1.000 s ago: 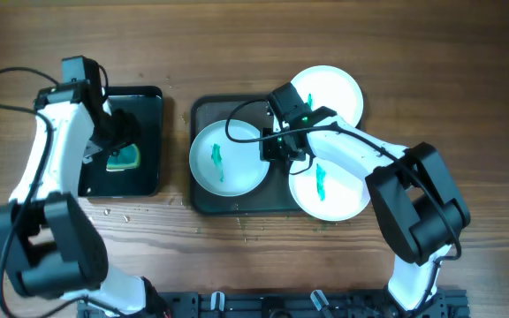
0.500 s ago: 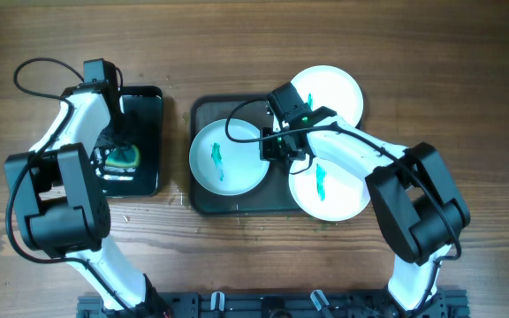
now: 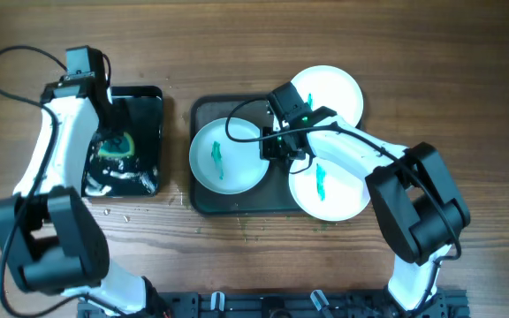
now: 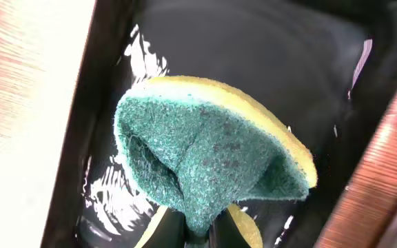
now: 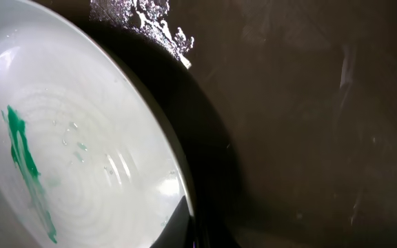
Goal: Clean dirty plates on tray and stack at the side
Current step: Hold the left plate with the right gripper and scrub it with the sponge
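A wooden table [image 3: 467, 71] fills the frame. At the centre lies the dark tray [image 3: 203, 201]. On its left part sits the left plate [image 3: 237, 172], which has a teal streak at its middle. The lower plate [image 3: 343, 199] also has a streak and lies over the right edge of the tray, toward the lower right. The upper plate [image 3: 334, 88] is white with a green streak and hangs over the tray's upper right corner. The right gripper [image 3: 277, 150] is at the right rim of the left plate, between the plates. At the left of the frame lies a black tray [image 3: 144, 106] with bright wet glints. Over it, the left gripper [image 3: 109, 141] is at a green and yellow sponge [image 3: 120, 147].
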